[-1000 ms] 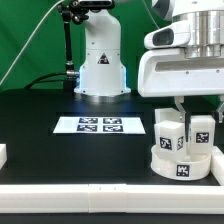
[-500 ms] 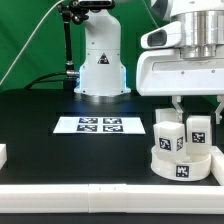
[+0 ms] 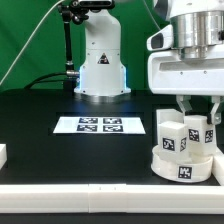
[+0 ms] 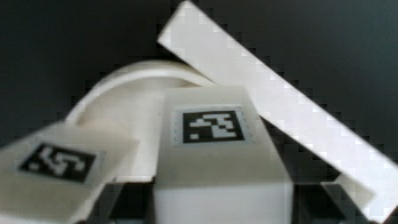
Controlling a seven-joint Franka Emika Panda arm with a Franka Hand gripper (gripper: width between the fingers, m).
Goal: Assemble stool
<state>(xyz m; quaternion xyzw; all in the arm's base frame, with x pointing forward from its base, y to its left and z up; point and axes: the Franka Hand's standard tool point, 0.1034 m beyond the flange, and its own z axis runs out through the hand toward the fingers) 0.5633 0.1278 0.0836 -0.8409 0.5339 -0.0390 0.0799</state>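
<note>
1 black table (image 3: 60,150) w/ 1 marker board (image 3: 100,125) mid. 1 round seat (image 3: 180,165) at the exterior view's right, 3 legs upright on it. 1 hand (image 3: 197,112) above, clamped on the right-hand leg.

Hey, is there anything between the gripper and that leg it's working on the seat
Nothing visible. The gripper is already down at the right-hand leg standing on the seat, a finger on either side of it. The other legs stand beside it toward the exterior view's left, not in between.
</note>
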